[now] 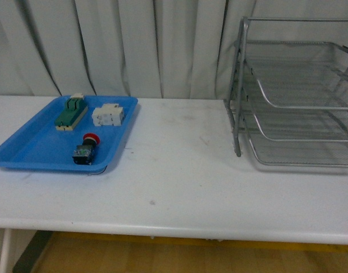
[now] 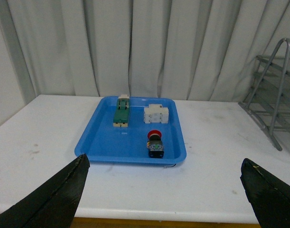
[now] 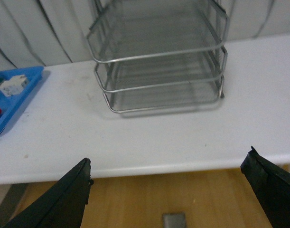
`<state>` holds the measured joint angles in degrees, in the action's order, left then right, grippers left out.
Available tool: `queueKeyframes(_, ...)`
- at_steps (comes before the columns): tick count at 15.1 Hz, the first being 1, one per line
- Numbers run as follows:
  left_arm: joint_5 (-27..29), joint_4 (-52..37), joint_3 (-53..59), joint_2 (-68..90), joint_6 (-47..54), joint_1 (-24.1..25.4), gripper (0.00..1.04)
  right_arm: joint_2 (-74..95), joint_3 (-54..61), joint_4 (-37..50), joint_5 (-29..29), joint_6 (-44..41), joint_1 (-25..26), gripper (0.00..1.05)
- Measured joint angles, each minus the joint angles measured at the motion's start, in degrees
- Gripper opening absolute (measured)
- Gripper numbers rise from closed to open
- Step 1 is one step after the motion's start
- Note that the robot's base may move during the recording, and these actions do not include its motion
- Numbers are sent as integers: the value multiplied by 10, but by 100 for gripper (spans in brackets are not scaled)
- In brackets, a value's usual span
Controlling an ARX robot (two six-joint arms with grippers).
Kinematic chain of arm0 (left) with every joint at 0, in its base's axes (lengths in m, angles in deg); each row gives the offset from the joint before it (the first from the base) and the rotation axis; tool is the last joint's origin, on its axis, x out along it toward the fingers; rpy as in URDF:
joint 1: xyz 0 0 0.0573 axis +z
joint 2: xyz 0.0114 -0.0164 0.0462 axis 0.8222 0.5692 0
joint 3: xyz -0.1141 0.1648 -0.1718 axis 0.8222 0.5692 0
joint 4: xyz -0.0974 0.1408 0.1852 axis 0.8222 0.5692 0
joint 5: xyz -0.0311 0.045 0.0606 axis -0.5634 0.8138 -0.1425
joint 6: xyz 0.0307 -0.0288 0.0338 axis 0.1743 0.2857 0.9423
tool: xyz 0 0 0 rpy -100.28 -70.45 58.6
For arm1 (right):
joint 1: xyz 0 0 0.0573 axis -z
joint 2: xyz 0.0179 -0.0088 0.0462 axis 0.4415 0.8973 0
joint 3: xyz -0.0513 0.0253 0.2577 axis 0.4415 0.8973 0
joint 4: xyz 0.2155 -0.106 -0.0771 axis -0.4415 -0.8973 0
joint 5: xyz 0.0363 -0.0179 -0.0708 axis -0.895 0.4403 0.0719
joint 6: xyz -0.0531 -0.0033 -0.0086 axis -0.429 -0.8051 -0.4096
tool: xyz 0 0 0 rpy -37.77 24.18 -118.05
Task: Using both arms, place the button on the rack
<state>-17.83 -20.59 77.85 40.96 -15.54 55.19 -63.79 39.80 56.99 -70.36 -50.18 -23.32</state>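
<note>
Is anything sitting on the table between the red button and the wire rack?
Nothing visible does. The button lies in the blue tray near its rack-side rim, and the table between tray and rack is bare.

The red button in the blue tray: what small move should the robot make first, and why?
Probably ease the left gripper forward and down toward the button. Its jaws are open and empty, pointing at the tray, and the button lies near the tray's edge nearest the robot, far from the rack.
</note>
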Motion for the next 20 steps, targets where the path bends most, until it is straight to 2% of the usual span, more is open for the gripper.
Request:
queueKeyframes(3,0,0,0,0,0,0,98,111,-49,79,-29,35,37,98)
queueKeyframes(6,0,0,0,0,0,0,98,351,-186,265,-86,95,118,98)
queueKeyframes(8,0,0,0,0,0,0,98,535,-266,367,-123,196,159,98)
queueKeyframes(12,0,0,0,0,0,0,98,760,-299,558,-193,483,209,98)
queueKeyframes(14,0,0,0,0,0,0,98,841,-303,648,-204,604,206,98)
queueKeyframes(16,0,0,0,0,0,0,98,907,-304,723,-206,683,183,98)
queueKeyframes(18,0,0,0,0,0,0,98,959,-304,780,-206,719,154,98)
queueKeyframes(20,0,0,0,0,0,0,98,1007,-304,793,-209,723,133,98)
